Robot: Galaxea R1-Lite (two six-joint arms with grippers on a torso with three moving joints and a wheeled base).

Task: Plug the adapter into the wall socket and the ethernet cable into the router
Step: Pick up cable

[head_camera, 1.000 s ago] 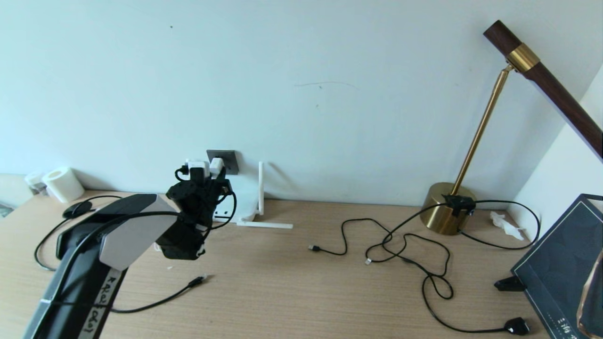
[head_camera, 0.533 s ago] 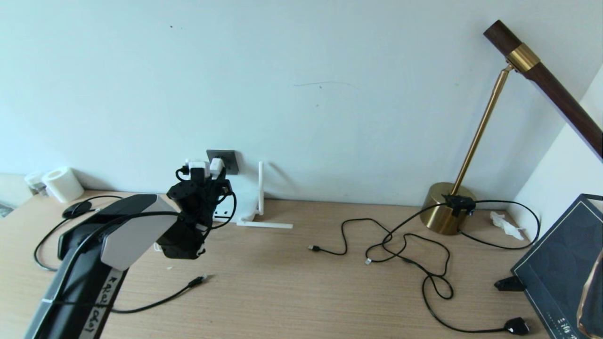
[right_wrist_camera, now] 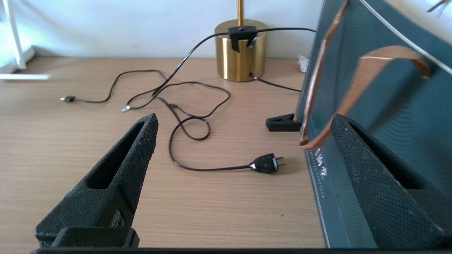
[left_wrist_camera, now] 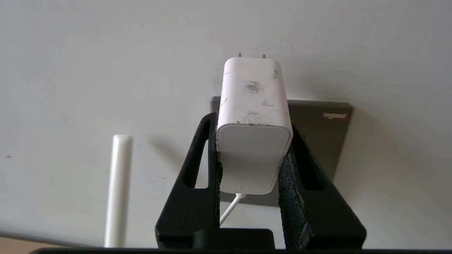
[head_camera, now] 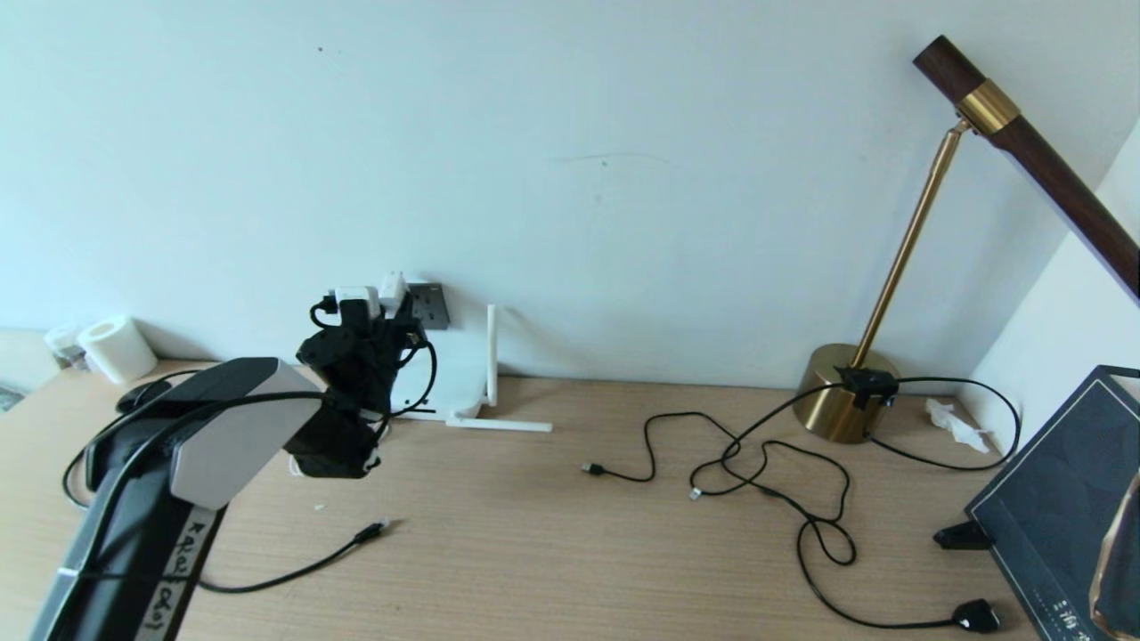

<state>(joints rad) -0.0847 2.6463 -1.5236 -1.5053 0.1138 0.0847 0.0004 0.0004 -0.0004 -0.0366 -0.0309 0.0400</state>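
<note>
Wood desk (head_camera: 534,534) w/ router (head_camera: 463,383), black cables (head_camera: 766,481) (looped), brass lamp (head_camera: 842,392).

Left hand (head_camera: 378,301): shifted up and toward the robot's left since a second ago, carrying the adapter (head_camera: 390,292) clamped between its fingers.
Adapter: formerly level with the middle of the wall socket (head_camera: 431,304); now at the plate's upper left corner, prongs (left_wrist_camera: 250,55) showing above the plate's top edge against bare wall.
Left forearm: shifted left likewise.
</note>
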